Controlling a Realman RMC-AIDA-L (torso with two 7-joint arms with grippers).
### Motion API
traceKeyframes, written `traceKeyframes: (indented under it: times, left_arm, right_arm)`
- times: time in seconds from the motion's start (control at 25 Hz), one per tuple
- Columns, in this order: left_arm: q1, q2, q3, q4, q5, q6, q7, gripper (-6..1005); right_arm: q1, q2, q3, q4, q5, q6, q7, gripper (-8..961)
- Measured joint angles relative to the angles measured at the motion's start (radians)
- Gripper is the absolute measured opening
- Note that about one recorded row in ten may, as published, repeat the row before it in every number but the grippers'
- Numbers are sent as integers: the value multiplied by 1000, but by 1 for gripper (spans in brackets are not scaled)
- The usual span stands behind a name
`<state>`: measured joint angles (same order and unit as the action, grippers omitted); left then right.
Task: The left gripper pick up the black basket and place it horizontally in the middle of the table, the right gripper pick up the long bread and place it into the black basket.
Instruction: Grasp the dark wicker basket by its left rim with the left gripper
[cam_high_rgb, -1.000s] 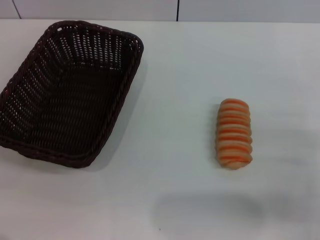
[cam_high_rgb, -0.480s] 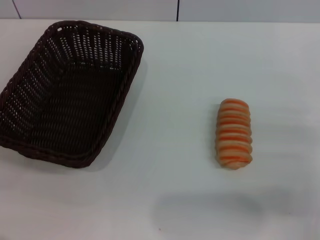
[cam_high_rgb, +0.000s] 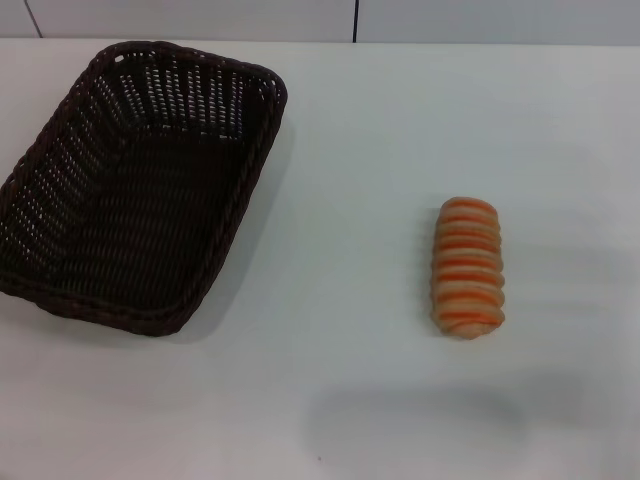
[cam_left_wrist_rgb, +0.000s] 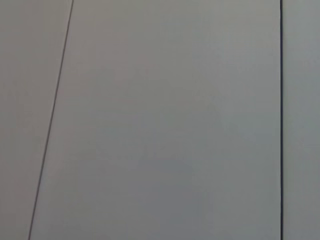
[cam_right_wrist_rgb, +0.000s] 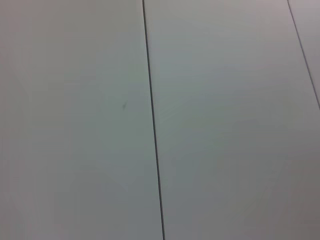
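Currently, basket sits far-left on table, bread well apart at right; neither gripper visible, states unknown.

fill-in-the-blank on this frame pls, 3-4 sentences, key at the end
1. The black basket sits on the robot's ____ side of the table.
2. The long bread lies on the table, ____ the basket.
3. The inside of the basket is ____.
4. The number of grippers visible in the head view is ____.

Missing words: left; outside; empty; zero
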<state>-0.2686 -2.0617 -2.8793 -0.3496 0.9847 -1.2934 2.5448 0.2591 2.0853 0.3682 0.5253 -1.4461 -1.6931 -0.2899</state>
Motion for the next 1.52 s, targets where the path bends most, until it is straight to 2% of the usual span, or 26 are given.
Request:
traceKeyframes:
  times: [1.52]
  left_arm:
    - [9, 4, -3, 5, -1, -11, 0, 814]
  right_arm:
    - [15, 2, -8, 18, -1, 25, 0, 599]
